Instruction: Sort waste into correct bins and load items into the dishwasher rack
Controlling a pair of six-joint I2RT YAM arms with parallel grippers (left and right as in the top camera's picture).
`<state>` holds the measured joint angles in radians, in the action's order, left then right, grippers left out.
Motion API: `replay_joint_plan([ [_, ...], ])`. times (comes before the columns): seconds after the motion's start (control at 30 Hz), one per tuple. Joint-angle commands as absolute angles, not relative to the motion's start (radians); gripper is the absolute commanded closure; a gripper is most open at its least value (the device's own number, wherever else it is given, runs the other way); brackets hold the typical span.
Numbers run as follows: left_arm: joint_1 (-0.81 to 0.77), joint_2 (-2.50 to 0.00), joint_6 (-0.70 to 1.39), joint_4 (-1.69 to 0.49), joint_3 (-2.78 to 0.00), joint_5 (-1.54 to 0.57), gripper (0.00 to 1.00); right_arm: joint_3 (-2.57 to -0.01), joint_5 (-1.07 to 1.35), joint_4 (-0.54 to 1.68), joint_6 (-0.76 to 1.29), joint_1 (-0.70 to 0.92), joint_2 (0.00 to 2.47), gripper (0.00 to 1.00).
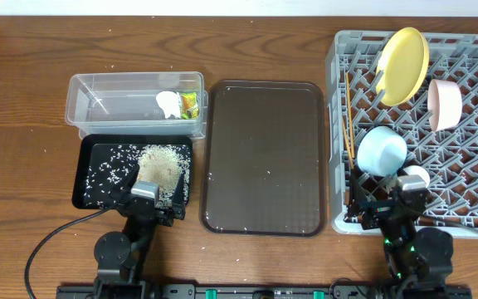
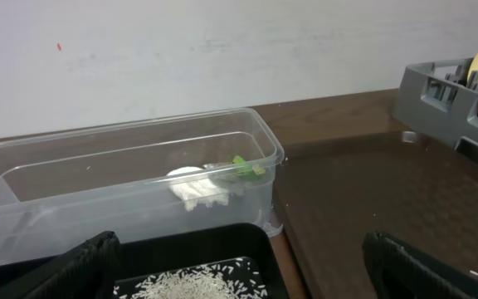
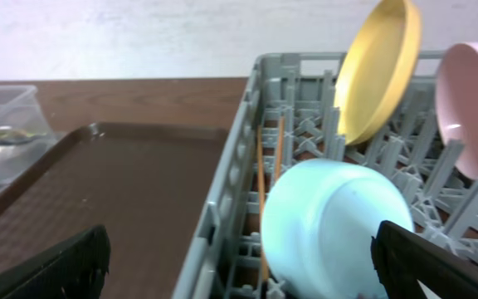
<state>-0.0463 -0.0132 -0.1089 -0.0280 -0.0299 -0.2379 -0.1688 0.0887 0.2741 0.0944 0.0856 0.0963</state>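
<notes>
Left gripper [image 1: 143,193]: your jaws stand wide open and hold nothing; the gripper rests at the near edge of the black tray [image 1: 90,178].
Just ahead of left gripper: the rice [image 1: 160,164] lies in the black tray, one heap and many loose grains around it.
Further ahead: the clear tub [image 1: 131,85] holds the tissue [image 2: 196,188] and the wrapper [image 2: 247,168], side by side at its right end.
Right of left gripper: the brown tray [image 1: 264,158] carries only a few stray grains.
Right gripper [image 1: 398,199]: open too, empty, at the near edge of the rack [image 1: 471,124].
Just ahead of right gripper: the cup [image 1: 415,177] and the blue bowl [image 3: 338,228], which is tipped on its side.
Ahead, left side of the rack: the chopsticks [image 3: 268,178] lie flat; their long axis runs straight away from you, parallel to the rack wall.
Far end of rack: the plate [image 1: 405,65] stands on edge, leaning, and the pink bowl [image 1: 445,104] stands on its side beside it.
Step in hand: I judge the sorting and loading are finished; all waste is in bins and all items are in the rack.
Next move: probably none, only keep both arms parked; if you want, sweep the stray grains off the brown tray.
</notes>
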Motion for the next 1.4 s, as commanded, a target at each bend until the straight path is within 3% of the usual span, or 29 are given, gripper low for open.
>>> replay_joint_plan([
  [0.0, -0.040, -0.010, -0.119, -0.046, -0.004, -0.258, 0.05, -0.108, 0.083, 0.225, 0.101, 0.057, 0.018, 0.01],
  [0.17, -0.040, -0.010, -0.119, -0.046, -0.004, -0.258, 0.05, -0.004, 0.084, 0.052, 0.101, 0.052, 0.005, 0.01],
  [1.37, -0.040, -0.010, -0.119, -0.046, -0.004, -0.258, 0.05, -0.005, 0.030, 0.071, 0.092, 0.052, 0.006, 0.01],
])
